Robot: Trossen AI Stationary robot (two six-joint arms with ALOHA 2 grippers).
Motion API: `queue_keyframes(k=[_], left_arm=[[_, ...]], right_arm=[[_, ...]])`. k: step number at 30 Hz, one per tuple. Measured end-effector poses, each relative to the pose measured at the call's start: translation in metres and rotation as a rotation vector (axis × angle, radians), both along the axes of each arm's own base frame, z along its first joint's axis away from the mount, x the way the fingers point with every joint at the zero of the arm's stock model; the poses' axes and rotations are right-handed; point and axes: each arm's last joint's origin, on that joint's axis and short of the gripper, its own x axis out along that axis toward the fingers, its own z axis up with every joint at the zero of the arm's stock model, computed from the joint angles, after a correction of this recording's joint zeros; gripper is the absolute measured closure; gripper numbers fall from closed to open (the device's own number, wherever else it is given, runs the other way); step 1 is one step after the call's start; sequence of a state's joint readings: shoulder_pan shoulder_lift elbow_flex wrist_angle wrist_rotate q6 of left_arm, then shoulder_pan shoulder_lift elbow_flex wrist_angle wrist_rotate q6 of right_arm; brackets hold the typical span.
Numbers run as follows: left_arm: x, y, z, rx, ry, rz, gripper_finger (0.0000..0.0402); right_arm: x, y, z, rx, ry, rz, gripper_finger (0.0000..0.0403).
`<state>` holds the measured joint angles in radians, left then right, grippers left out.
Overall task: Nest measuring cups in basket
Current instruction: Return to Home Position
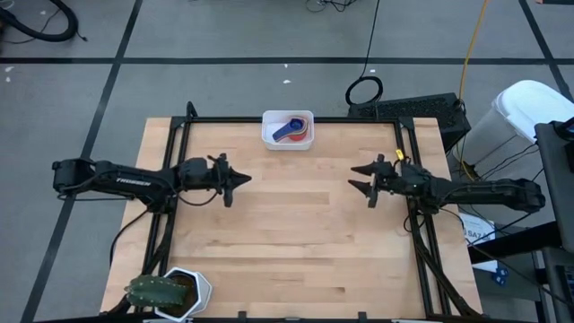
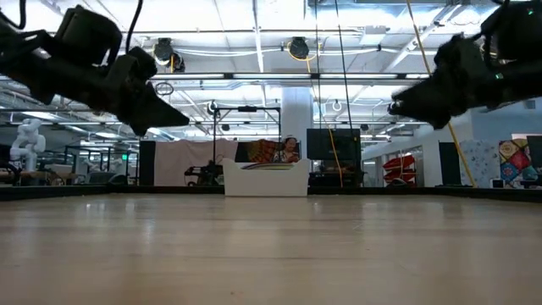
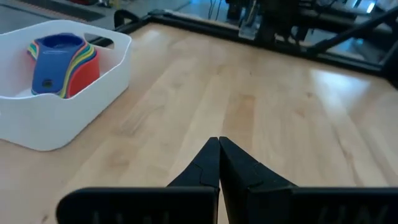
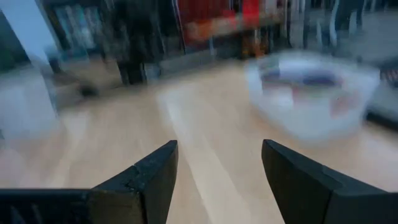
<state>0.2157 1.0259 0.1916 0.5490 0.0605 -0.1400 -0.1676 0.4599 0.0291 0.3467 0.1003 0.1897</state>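
Measuring cups [image 1: 291,129]: I see them nested in one stack, dark blue on top, lying inside the basket.
Basket [image 1: 267,136]: a white bin at the far edge of the table [image 1: 296,242], near its middle.
Left gripper [image 1: 242,178]: I read its fingers as pressed together, holding nothing; it hovers above the table's left side, well apart from the basket.
Right gripper [image 1: 356,178]: fingers spread, empty, above the right side.
Plant pot [image 1: 179,292]: white, at the near left corner.

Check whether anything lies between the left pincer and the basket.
Nothing visible does: only bare table lies between the left pincer, shut, and the basket, where the measuring cups sit nested.
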Motion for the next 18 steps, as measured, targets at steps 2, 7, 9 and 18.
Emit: queue_keyframes(k=[2, 7, 9, 18], left_arm=[[-0.005, -0.001, -0.006, -0.01, -0.027, 0.004, 0.0399], [-0.016, -0.003, -0.02, -0.043, -0.035, 0.013, 0.0399], [-0.02, -0.005, -0.025, -0.048, -0.034, 0.013, 0.0399], [-0.027, -0.007, -0.033, -0.067, -0.039, 0.02, 0.0399]], right_arm=[[0.0, -0.001, 0.001, 0.018, -0.023, -0.009, 0.0179], [-0.001, -0.001, -0.003, 0.023, 0.024, 0.006, 0.0179], [-0.001, -0.002, -0.003, 0.018, 0.024, -0.001, 0.0179], [-0.001, -0.004, -0.005, 0.021, 0.045, -0.01, 0.0179]])
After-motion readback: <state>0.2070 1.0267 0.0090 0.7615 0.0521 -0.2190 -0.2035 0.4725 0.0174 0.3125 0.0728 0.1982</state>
